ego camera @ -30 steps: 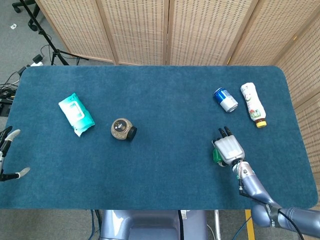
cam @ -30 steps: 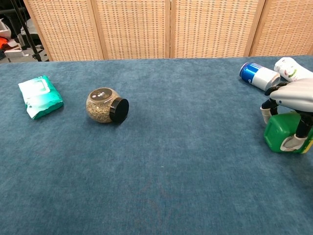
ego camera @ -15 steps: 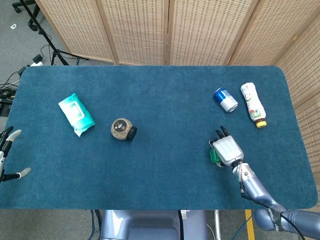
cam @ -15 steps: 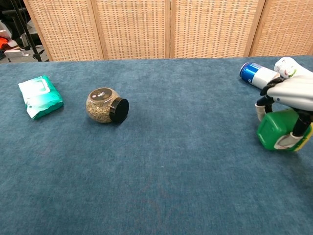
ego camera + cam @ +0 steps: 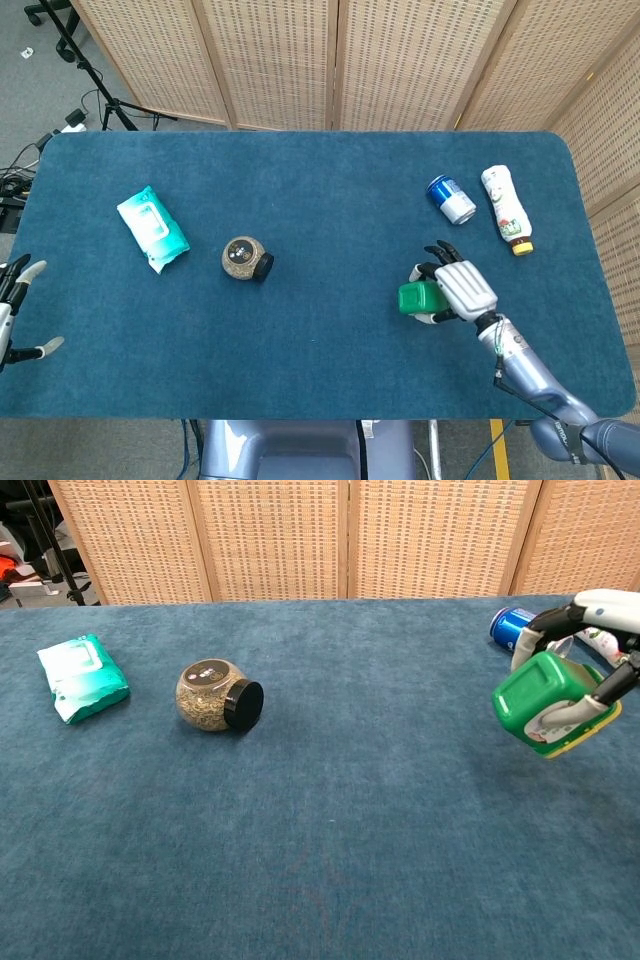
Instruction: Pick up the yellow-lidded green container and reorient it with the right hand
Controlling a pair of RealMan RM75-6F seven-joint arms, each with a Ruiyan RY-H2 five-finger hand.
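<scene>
Blue tabletop (image 5: 320,200) — labels unreadable

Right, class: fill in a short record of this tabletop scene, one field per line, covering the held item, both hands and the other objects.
Held item: green plastic container with yellow lid, tilted, lifted off the blue cloth table
Right hand: fingers wrapped round the container
Left hand: at the table's left edge, holding nothing
Far right: blue drink can lying beside white squeeze bottle
Left side: teal wipes packet, round glass jar with black lid
</scene>
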